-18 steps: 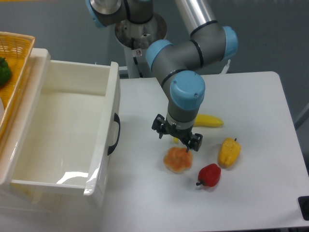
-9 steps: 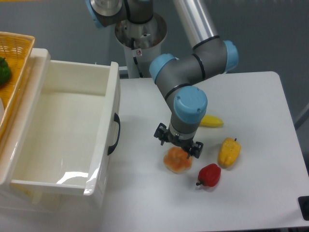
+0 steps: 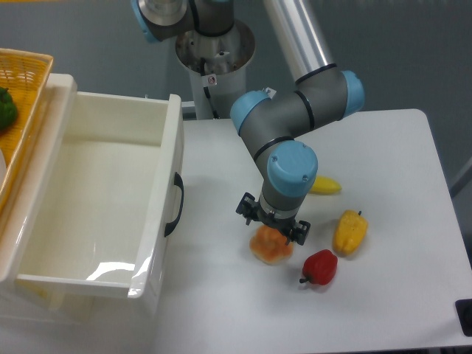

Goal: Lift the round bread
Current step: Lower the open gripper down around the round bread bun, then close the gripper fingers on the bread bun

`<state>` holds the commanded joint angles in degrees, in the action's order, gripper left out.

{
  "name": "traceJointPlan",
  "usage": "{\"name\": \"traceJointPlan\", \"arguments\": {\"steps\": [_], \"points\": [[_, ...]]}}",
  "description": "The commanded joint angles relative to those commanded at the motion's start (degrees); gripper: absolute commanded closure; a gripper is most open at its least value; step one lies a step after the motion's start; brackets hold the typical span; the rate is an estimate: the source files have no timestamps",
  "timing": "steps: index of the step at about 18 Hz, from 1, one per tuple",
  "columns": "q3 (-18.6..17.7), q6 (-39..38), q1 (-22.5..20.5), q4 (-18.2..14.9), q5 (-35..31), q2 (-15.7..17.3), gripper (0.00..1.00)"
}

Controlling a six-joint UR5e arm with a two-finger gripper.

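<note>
Hovering low over round bread, gripper at its top edge; fingers straddle bun, grip state cannot tell (arm body hides tips). Bread on white table, near centre. No legible writing. Counts: one red pepper at bread's 4 o'clock, one yellow pepper at 3, one banana at 1. One open white drawer at 9 o'clock.
</note>
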<state>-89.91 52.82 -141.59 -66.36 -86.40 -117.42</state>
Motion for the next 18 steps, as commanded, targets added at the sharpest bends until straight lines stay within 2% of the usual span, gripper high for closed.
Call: {"name": "traceJointPlan", "arguments": {"steps": [18], "points": [[0.7,0.0,0.0,0.0,0.1,-1.3,0.0]]}}
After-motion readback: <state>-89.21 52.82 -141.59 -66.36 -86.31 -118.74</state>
